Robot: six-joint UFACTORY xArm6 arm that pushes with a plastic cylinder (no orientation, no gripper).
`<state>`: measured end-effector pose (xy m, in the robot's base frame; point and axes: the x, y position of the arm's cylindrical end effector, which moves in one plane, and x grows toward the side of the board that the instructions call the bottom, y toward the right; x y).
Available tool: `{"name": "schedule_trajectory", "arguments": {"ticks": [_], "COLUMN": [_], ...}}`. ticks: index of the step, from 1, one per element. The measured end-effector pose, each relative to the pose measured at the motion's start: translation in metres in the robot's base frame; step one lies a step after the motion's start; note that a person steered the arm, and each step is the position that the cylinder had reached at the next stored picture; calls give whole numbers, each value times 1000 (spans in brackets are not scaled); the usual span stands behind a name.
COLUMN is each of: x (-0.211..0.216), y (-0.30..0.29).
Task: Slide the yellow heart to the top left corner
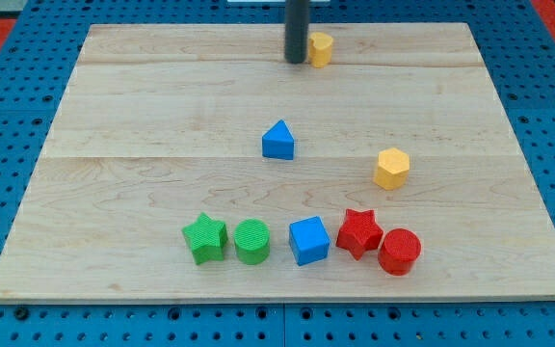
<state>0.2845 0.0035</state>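
Note:
The yellow heart (321,47) lies near the board's top edge, a little right of the middle. My tip (297,61) stands right against the heart's left side; whether they touch is hard to tell. The rod rises out of the view's top. The board's top left corner (94,31) is far to the left of both.
A blue triangle (277,141) sits mid-board. A yellow hexagon (391,168) lies to the right. Along the bottom stand a green star (205,238), a green cylinder (251,241), a blue cube (308,240), a red star (358,232) and a red cylinder (399,252).

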Motion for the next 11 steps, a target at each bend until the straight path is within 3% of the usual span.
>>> {"name": "schedule_trajectory", "arguments": {"ticks": [1, 2, 3, 5, 6, 7, 11], "x": [15, -31, -52, -89, -93, -78, -80], "y": [38, 83, 55, -153, -154, -211, -202]}}
